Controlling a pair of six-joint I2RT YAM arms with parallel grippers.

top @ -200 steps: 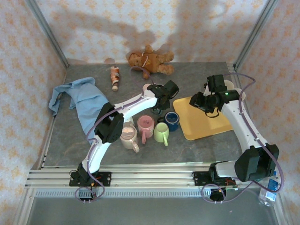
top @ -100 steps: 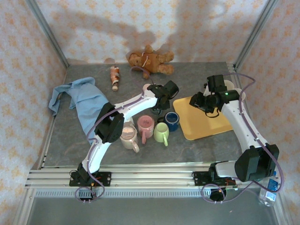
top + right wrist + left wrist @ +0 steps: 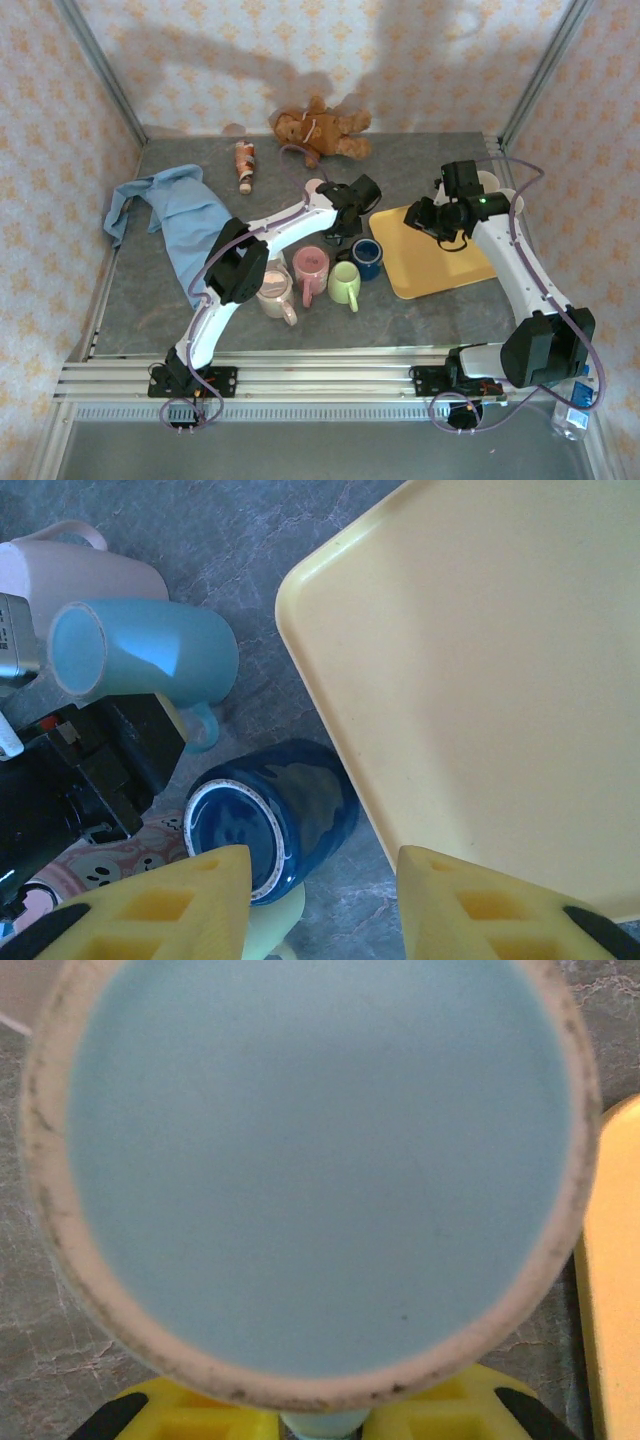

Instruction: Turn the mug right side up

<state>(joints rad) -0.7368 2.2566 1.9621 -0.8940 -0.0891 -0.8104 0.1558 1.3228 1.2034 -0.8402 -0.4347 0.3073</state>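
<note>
The light-blue mug [image 3: 150,650] sits tilted at mid-bench with its unglazed base ring facing the left wrist camera; whether it touches the bench [image 3: 150,300] cannot be told. The left gripper [image 3: 320,1422] is closed narrowly on its handle, one finger on each side. Obstructions crowd it: a dark blue mug [image 3: 270,825] just beside on the near side, a pale mug [image 3: 70,570] on the far side, and the yellow tray [image 3: 480,680] close on the right. The right gripper [image 3: 320,900] hangs with jaws apart, holding nothing, above the tray's corner and the dark blue mug. A pink mug [image 3: 310,268], a green mug [image 3: 345,283] and a patterned mug [image 3: 273,290] stand nearer. A teddy bear [image 3: 320,128] and a blue cloth [image 3: 170,210] lie well apart.
</note>
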